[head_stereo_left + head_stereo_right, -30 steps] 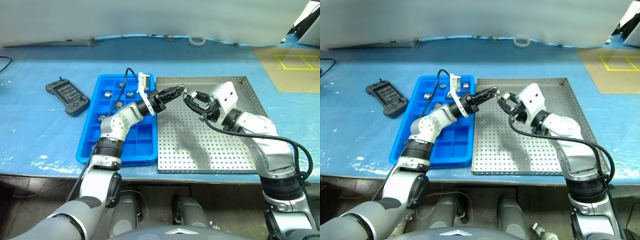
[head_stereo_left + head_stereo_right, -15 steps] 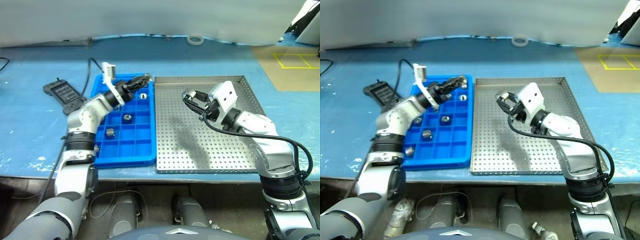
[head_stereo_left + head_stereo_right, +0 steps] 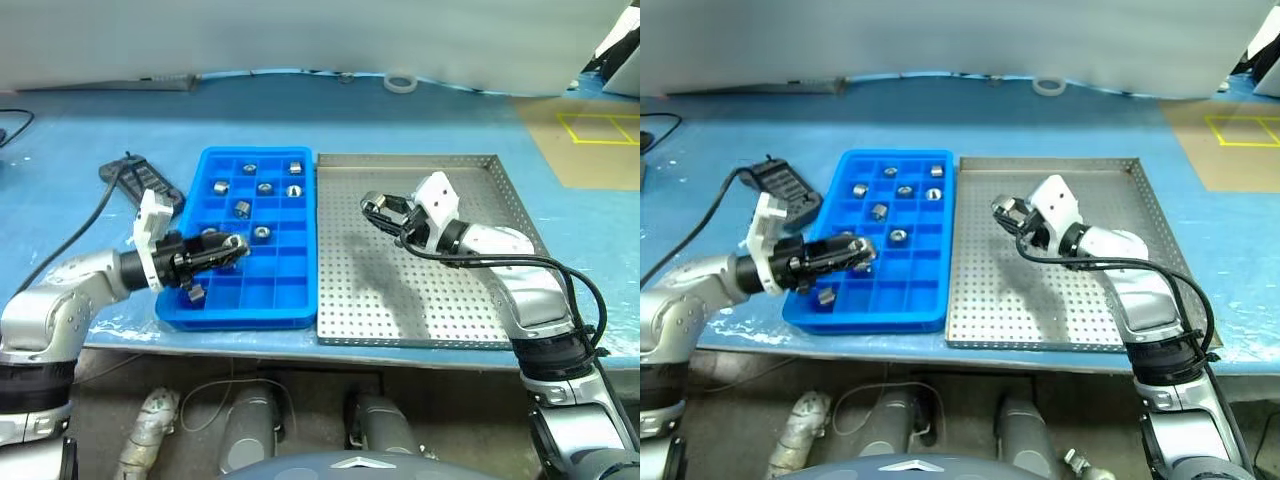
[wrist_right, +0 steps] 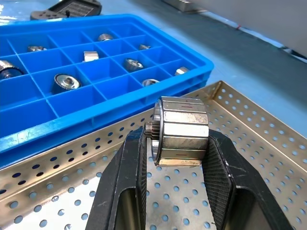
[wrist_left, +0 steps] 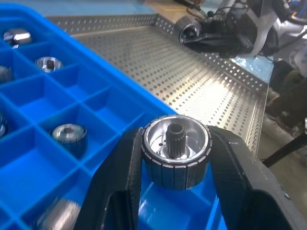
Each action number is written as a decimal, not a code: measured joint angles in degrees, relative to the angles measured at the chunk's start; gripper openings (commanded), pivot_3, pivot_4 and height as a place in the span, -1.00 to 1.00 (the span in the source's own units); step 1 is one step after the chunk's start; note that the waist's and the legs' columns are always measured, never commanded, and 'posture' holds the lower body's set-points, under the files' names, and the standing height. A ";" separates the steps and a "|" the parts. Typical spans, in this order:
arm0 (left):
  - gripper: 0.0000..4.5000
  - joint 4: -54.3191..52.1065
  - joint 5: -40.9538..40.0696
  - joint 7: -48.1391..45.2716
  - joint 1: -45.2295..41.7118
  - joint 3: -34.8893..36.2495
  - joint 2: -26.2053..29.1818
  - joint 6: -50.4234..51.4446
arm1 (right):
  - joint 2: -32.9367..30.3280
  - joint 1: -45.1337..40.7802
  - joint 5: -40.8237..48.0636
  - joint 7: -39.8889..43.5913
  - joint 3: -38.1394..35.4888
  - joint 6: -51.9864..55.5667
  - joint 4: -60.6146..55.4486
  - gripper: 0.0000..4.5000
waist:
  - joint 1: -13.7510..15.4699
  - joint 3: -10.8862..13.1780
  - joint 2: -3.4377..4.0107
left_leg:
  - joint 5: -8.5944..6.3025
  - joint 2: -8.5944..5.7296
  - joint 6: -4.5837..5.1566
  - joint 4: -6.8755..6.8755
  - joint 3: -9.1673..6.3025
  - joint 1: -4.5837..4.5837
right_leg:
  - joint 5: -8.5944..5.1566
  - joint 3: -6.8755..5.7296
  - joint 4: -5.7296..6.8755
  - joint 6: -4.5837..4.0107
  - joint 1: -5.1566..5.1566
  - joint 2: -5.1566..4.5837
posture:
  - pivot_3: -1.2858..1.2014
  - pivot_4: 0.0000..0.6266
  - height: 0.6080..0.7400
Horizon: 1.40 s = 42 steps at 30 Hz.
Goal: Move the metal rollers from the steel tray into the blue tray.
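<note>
Left eye view: the left pincer (image 3: 232,247) gripped a roller (image 5: 176,150) right over the blue tray (image 3: 300,300); the right pincer (image 3: 376,207) gripped another roller (image 4: 181,130), with that tray at its 9 o'clock.

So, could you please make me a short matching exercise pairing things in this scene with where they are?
1. left gripper
2. right gripper
3. white tape ring
4. black handheld controller

A. far edge of the table
B. over the perforated steel tray
C. over the bright blue compartment tray
D. beside the blue tray, on its left

Pairs: 1-C, 2-B, 3-A, 4-D
</note>
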 measured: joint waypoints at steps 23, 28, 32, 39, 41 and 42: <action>-0.26 -4.09 5.90 6.77 6.33 -8.30 -3.36 -3.11 | 1.90 0.23 -1.99 1.70 2.01 -4.13 4.07 -0.46 | 1.18 -0.02 -0.02 | 0.02 0.01 -0.01 -0.12 0.00 0.73 | -0.01 0.03 -0.02 0.00 0.67 0.04 | 0.06 -0.52 1.00; -0.26 -3.49 6.26 7.10 4.57 -10.12 -4.41 -2.36 | 1.76 0.63 -2.02 0.74 1.85 -3.94 3.78 -0.46 | 1.00 -0.02 -0.02 | 0.01 0.01 0.00 -0.12 0.01 0.69 | -0.01 0.04 -0.04 0.00 0.64 0.04 | 0.05 -0.52 1.00; -0.26 -3.52 6.56 7.13 3.71 -11.34 -4.76 -2.01 | 1.82 1.16 -2.17 0.17 1.85 -3.49 2.75 -0.46 | 0.97 -0.02 -0.02 | 0.00 0.01 0.02 -0.13 0.01 0.67 | -0.02 0.03 -0.04 -0.01 0.64 0.04 | 0.05 -0.52 1.00; 0.30 -3.50 7.06 6.59 2.86 -12.54 -4.43 -1.71 | 1.93 1.57 -2.18 -0.57 1.85 -2.76 0.60 -0.46 | 0.96 -0.02 -0.01 | -0.01 0.01 0.03 -0.13 0.01 0.69 | -0.02 0.04 -0.06 -0.01 0.65 0.04 | 0.05 -0.52 1.00; 0.62 -3.41 7.93 6.82 2.61 -12.86 -4.42 -2.04 | 1.86 1.57 -2.17 -0.55 1.85 -2.46 0.04 -0.46 | 0.98 -0.03 -0.01 | -0.01 0.01 0.03 -0.13 0.01 0.71 | -0.02 0.04 -0.06 -0.01 0.66 0.04 | 0.03 -0.52 1.00; 0.74 -3.29 8.11 6.79 2.52 -12.92 -4.34 -2.06 | 1.77 1.57 -2.16 -0.47 1.85 -2.28 0.03 -0.46 | 0.95 -0.03 0.00 | 0.00 0.01 0.03 -0.13 0.01 0.71 | -0.02 0.04 -0.05 -0.01 0.66 0.04 | 0.03 -0.52 1.00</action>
